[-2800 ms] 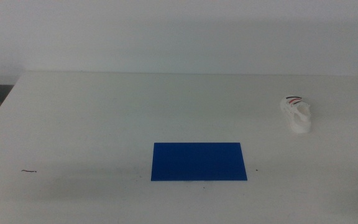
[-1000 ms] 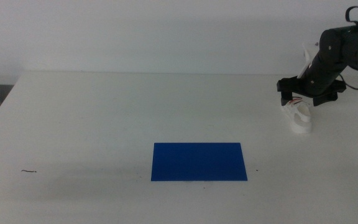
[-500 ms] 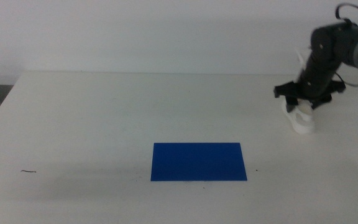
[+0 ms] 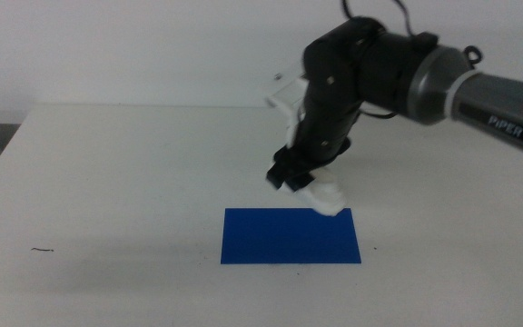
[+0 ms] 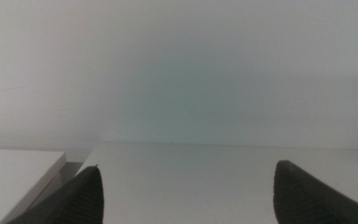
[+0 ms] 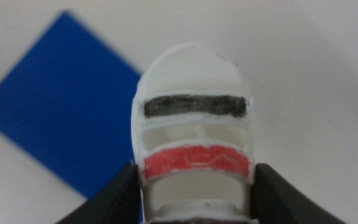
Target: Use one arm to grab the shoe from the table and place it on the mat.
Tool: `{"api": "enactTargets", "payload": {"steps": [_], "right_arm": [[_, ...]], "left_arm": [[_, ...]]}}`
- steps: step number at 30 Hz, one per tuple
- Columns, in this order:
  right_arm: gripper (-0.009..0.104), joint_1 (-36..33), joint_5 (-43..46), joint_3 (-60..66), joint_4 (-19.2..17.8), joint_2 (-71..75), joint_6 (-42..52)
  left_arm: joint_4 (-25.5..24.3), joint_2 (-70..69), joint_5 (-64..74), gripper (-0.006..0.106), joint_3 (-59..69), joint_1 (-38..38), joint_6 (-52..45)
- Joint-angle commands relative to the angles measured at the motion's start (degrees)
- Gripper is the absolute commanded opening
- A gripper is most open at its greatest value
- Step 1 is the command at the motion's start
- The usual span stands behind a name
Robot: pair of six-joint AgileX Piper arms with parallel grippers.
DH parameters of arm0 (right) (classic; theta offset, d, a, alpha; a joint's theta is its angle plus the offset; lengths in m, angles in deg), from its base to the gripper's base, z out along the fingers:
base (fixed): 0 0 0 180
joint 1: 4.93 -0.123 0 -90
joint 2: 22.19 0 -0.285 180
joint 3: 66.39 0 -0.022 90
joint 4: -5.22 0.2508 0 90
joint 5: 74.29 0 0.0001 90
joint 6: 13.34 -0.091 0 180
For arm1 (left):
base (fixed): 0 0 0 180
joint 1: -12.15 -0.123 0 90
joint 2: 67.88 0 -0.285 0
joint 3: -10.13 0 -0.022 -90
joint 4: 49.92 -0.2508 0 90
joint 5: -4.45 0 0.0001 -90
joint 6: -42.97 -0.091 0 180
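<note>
Your right gripper (image 4: 291,175) has its jaws clamped on the shoe (image 4: 320,193); earlier the shoe sat on the table (image 4: 134,173) at the right of the frame, and now it hangs at centre, just over the mat's (image 4: 280,238) far edge; your left gripper (image 5: 185,193) waits, jaws wide apart and empty, at the lower left.

Off-task details
A small dark squiggle (image 4: 43,249) lies on the near left; a pale wall (image 4: 152,50) stands behind.
</note>
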Motion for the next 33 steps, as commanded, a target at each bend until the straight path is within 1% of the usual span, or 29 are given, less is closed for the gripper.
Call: {"api": "enactTargets", "payload": {"steps": [1,9,12,14,15,17,19,21,23,24,27,33], "right_arm": [[0.001,-1.80,0.31,0.64,-0.71,0.42,1.77],[0.001,-3.97,1.87,4.59,-0.26,0.42,1.31],[0.001,-3.97,3.67,6.09,-0.26,0.42,1.18],[0.001,-3.97,5.61,6.97,-0.09,0.42,2.84],[0.001,-3.97,6.65,7.44,0.01,0.42,5.54],[0.001,-4.07,8.46,8.26,1.48,0.42,13.95],[0.001,-4.07,9.40,9.10,4.79,0.42,25.90],[0.001,-4.07,9.28,9.55,6.89,0.42,35.97],[0.001,-4.07,9.38,9.55,7.56,0.33,42.03],[0.001,-4.07,9.79,9.55,7.56,0.33,43.76],[0.001,-3.96,11.20,9.55,7.56,0.33,44.17],[0.001,-3.73,11.60,9.55,7.34,-1.51,41.02]], "left_arm": [[0.00,-0.22,-0.62,0.094,-0.01,-0.02,0.07],[0.00,-0.22,-0.62,0.094,-0.01,-0.02,0.07],[0.00,-0.22,-0.62,0.094,-0.01,-0.02,0.07],[0.00,-0.22,-0.62,0.094,-0.01,-0.02,0.07],[0.00,-0.22,-0.62,0.094,-0.01,-0.02,0.07],[0.00,-0.22,-0.62,0.094,-0.01,-0.02,0.07],[0.00,-0.22,-0.62,0.094,-0.01,-0.02,0.07],[0.00,-0.22,-0.62,0.094,-0.01,-0.02,0.07],[0.00,-0.22,-0.62,0.094,-0.01,-0.02,0.07],[0.00,-0.22,-0.62,0.094,-0.01,-0.02,0.07],[0.00,-0.22,-0.62,0.094,-0.01,-0.02,0.07],[0.00,-0.22,-0.62,0.094,-0.01,-0.02,0.07]]}}
